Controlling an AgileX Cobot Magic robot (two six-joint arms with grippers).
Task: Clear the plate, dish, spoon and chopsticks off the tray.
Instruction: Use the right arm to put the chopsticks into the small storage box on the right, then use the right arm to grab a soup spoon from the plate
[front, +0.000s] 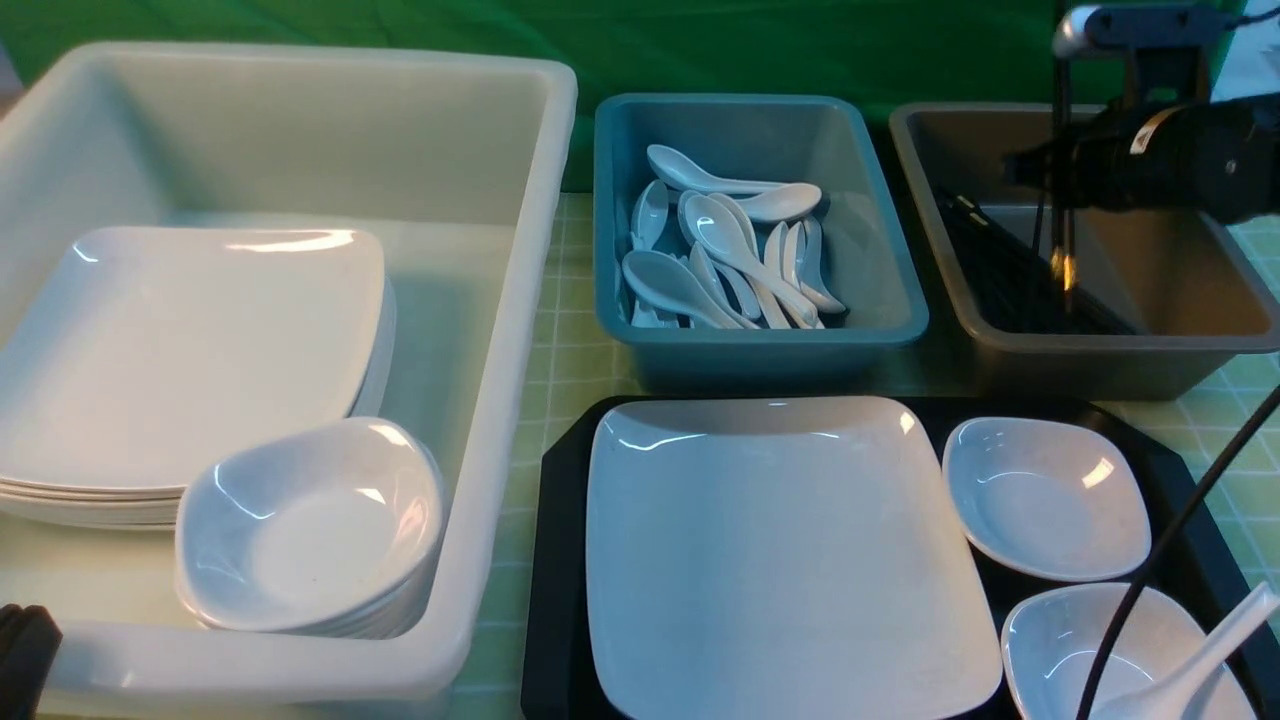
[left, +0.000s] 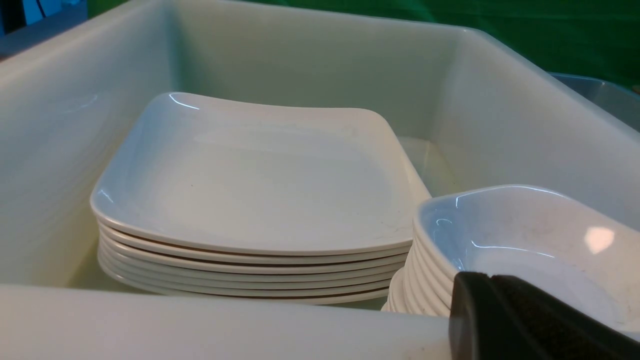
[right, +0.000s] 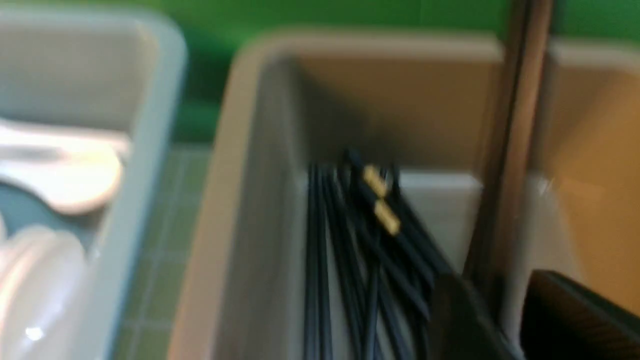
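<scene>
The black tray (front: 555, 560) holds the large white plate (front: 780, 560), a small white dish (front: 1045, 497) and a second bowl (front: 1060, 650) with the spoon (front: 1200, 660) lying in it. My right gripper (front: 1050, 165) hovers over the brown bin (front: 1150, 350). The black chopsticks (front: 1062, 230) hang upright at its tip, their gold-banded ends low inside the bin. In the right wrist view the gripper (right: 500, 287) has its jaws apart, and the chopsticks (right: 510, 150) show as a lengthwise blur between them. My left gripper (left: 489, 276) is shut and empty at the white bin's near wall.
The big white bin (front: 520, 300) holds a stack of plates (front: 190, 350) and a stack of bowls (front: 300, 530). A teal bin (front: 880, 250) holds several spoons. Several black sticks (front: 990, 270) lie in the brown bin. A black cable (front: 1150, 600) crosses the tray's right side.
</scene>
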